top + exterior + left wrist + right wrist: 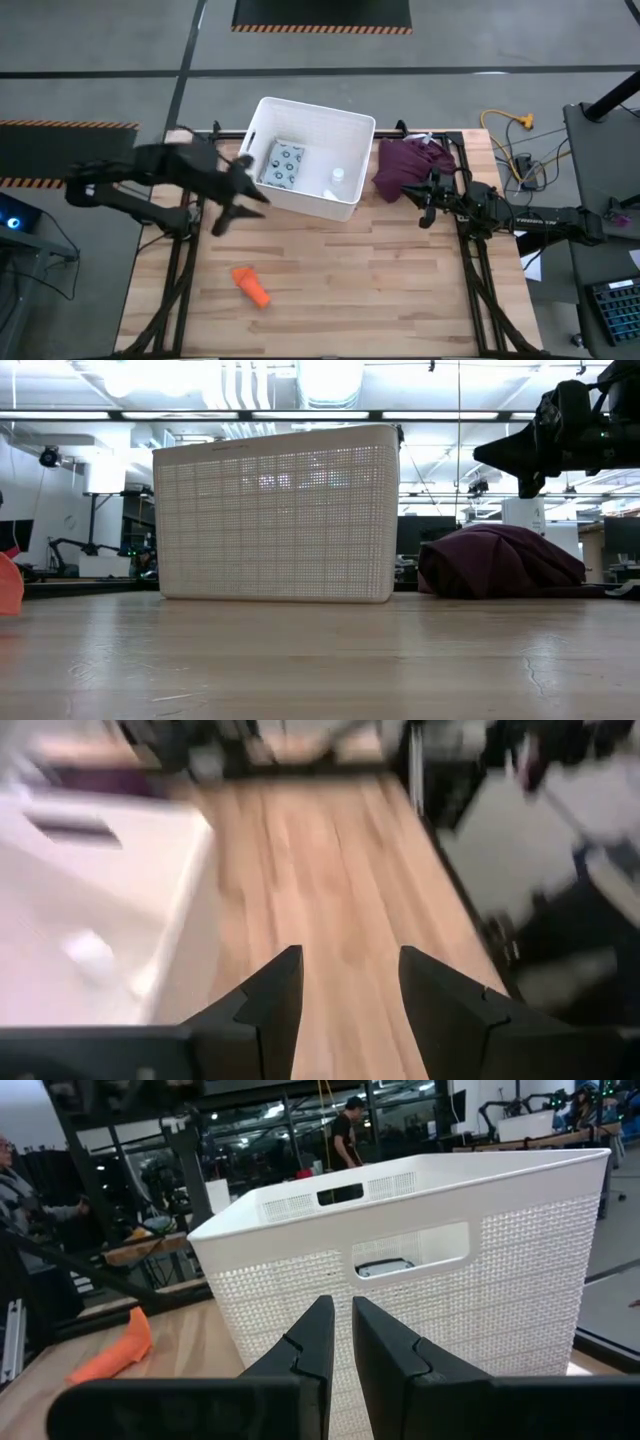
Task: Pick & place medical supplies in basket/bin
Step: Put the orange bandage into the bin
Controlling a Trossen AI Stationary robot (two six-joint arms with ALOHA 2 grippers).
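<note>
The white bin (352,125) stands at the table's far middle; it also shows in the low view (275,515) and the right wrist view (420,1250). Inside it lie the grey-blue dotted packet (283,165) and a small white vial (338,175), which also shows in the left wrist view (90,952). The orange tapered piece (252,286) lies on its side on the table, near left. The white tube does not show. My left gripper (242,212) is open and empty, just off the bin's near-left corner. My right gripper (428,205) is shut and empty, right of the bin.
A maroon cloth heap (412,165) lies on the table right of the bin, beside my right gripper. Bare wooden table (360,280) stretches in front of the bin. People stand in the room beyond the table (350,1130).
</note>
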